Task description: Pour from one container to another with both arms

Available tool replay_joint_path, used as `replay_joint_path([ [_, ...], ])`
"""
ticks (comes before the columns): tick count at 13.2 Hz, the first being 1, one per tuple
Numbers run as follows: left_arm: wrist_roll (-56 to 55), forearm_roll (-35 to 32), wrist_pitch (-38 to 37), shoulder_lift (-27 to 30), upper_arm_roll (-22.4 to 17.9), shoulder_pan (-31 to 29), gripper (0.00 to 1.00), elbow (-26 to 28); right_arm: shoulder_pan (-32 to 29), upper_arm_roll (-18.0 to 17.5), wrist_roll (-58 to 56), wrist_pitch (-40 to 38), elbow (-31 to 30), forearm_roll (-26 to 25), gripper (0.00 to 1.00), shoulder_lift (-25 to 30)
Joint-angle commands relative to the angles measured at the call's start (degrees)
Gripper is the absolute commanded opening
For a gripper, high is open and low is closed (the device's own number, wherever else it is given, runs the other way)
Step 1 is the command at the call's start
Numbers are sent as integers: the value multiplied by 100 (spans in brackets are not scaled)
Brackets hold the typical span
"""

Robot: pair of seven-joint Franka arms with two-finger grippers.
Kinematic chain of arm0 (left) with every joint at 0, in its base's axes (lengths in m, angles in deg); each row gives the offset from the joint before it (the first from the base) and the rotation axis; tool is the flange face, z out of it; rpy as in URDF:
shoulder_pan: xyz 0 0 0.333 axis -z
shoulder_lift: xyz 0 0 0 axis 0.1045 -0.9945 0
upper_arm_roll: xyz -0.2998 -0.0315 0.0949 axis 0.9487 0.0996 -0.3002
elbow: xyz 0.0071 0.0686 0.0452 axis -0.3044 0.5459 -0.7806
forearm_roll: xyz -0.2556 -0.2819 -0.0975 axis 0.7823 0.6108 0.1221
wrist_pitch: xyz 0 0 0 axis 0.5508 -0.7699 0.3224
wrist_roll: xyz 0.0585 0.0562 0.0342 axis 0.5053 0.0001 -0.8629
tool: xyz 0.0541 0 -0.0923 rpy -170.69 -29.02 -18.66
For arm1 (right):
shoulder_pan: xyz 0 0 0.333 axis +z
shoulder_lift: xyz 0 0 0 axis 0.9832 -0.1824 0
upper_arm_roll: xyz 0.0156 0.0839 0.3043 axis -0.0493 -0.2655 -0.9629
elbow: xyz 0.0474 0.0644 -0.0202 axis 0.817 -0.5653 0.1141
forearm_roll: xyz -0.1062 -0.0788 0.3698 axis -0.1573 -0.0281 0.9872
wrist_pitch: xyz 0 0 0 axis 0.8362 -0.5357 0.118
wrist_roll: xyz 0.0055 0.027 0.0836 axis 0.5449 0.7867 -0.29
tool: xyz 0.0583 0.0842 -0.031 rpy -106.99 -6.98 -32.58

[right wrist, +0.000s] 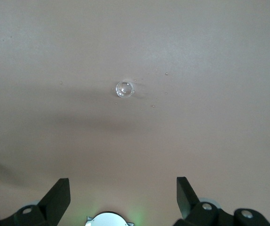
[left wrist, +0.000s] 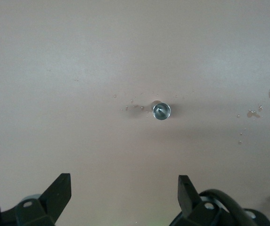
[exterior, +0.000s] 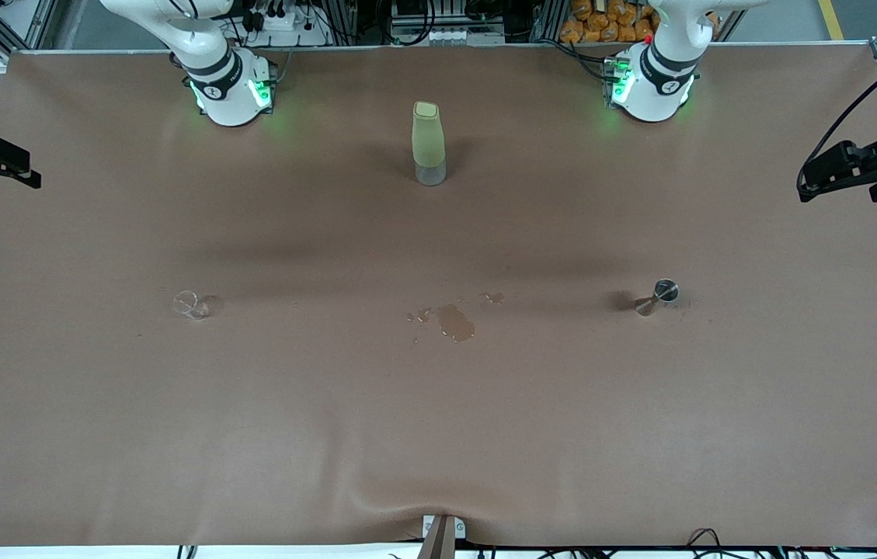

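Both arms are waiting high, the left pincer hanging spread apart over the steel jigger, the right pincer likewise apart over the clear glass. Both vessels are standing upright on the worktop, well apart.

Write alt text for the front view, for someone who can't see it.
A brown table holds a small clear glass toward the right arm's end, a metal jigger toward the left arm's end, and a spill between them. A tall green bottle stands between the bases. Both open hands, left and right, wait at the edges.
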Motion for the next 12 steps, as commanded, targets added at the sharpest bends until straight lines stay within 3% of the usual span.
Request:
replay_joint_path([
  [1, -63, -324, -176, 63, 2, 195, 100, -70, 72, 36, 90, -3, -30, -108, 100, 47],
  [12, -64, -306, -176, 54, 2, 134, 100, -87, 98, 19, 370, 49, -30, 33, 100, 39],
])
